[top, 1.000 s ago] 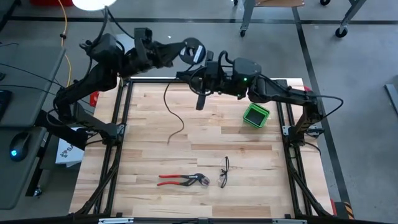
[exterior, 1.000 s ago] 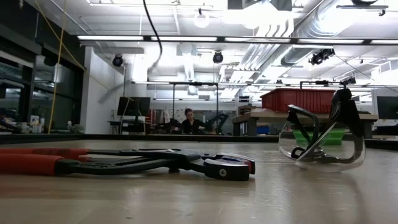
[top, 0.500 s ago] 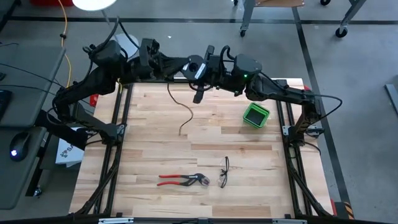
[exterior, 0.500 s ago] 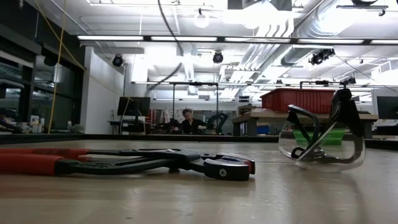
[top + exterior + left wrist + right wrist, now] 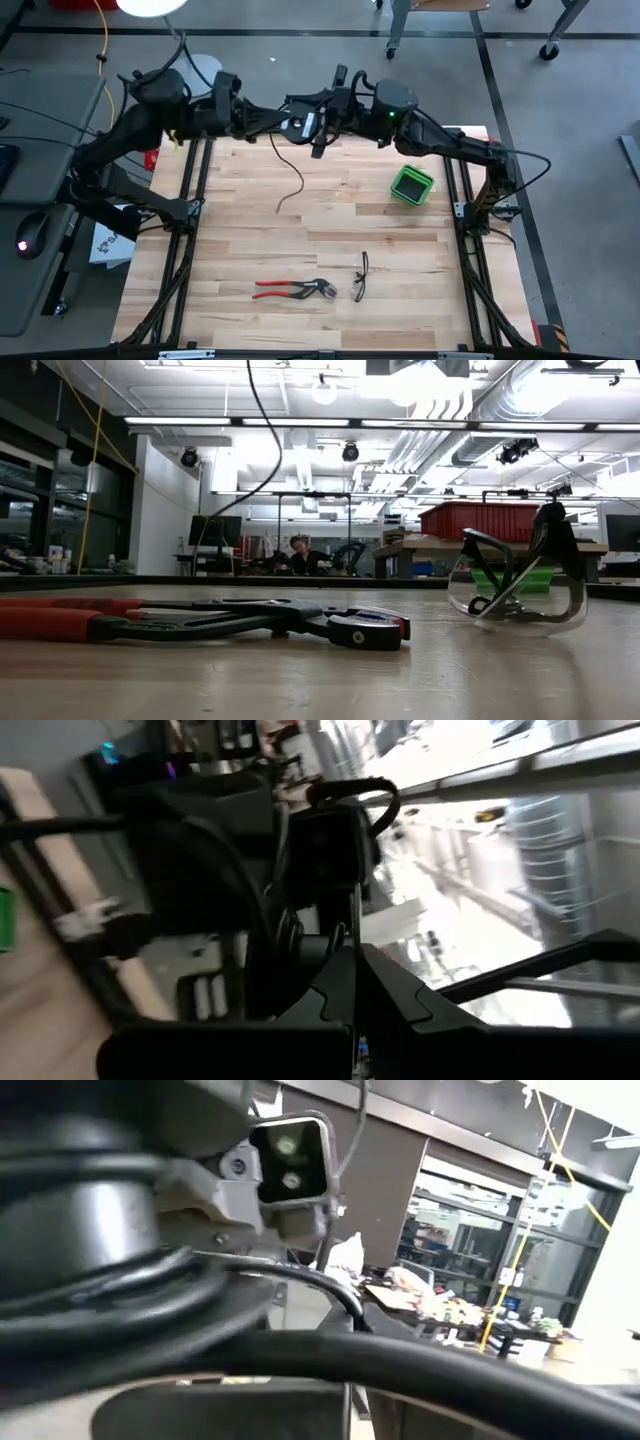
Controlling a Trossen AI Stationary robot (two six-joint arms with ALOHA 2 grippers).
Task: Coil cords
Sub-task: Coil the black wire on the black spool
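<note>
Claws, high view: both of mine are meeting nose to nose above the far edge of the table (image 5: 250, 300). Left gripper (image 5: 283, 122) is reaching in from the left, right gripper (image 5: 316, 128) from the right, and the two are sitting just beside each other.
Claw state: fingers of both are pressed together. Black cord (image 5: 287, 168) is running up into the spot where they meet; which claw is pinching it I cannot tell.
Cord, high view: one end is up at my claws, and the rest is trailing down in a loose wavy line toward the middle of the far half of the table, its free end pointing left.
Other things, high view: green box (image 5: 411, 185) is sitting at the right side near my right arm. Red-handled pliers (image 5: 294, 289) and safety glasses (image 5: 360, 277) are lying side by side near the front edge, well apart from the cord.
Low view: pliers (image 5: 200, 622) are lying flat in front at the left, glasses (image 5: 515, 588) are standing at the right. Cord (image 5: 263, 420) is hanging in from above as a dark curved line. A person (image 5: 299, 554) is sitting far back in the room.
Left wrist view: I am looking past my dark fingers (image 5: 340, 995) at the other arm's black body close ahead.
Right wrist view: dark cables and the other arm's camera housing (image 5: 290, 1165) are filling my sight.
</note>
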